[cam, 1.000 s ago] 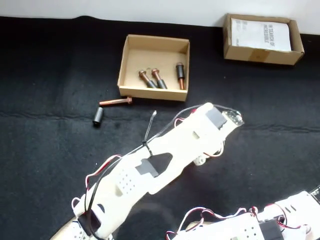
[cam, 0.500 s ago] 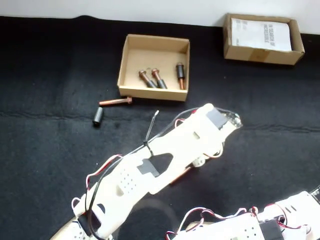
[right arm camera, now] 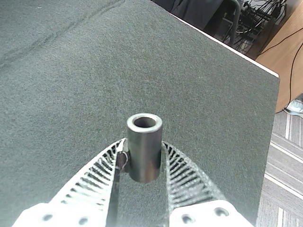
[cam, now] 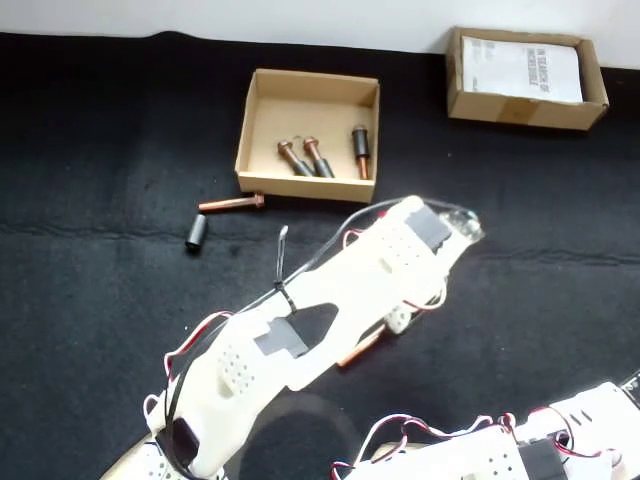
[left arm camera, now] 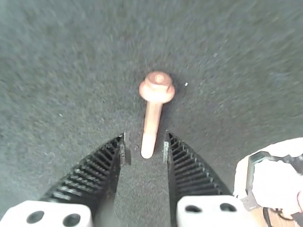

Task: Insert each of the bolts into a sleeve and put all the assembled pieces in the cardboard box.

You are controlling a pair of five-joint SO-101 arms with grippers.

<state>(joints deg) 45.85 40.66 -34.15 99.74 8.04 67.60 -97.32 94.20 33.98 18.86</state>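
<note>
A copper bolt (left arm camera: 154,111) lies on the black mat, its flanged head away from my left gripper (left arm camera: 144,147). That gripper is open, with a jaw on either side of the bolt's plain end and a gap to each. From above, this bolt (cam: 360,349) pokes out under the left arm (cam: 340,290). My right gripper (right arm camera: 143,147) is shut on a dark steel sleeve (right arm camera: 144,146), bore end facing outward, above the mat. The cardboard box (cam: 258,120) holds three assembled pieces (cam: 318,157). One more loose bolt (cam: 232,203) and a loose sleeve (cam: 195,232) lie just in front of the box.
A second cardboard box (cam: 525,108) with a printed sheet stands at the back right. The right arm (cam: 500,455) sits low at the front right. The mat's edge (right arm camera: 222,45) drops to a floor with cables.
The left arm has swung slightly to the left, and the copper bolt under it has come into sight. The box and the loose parts have not moved.
</note>
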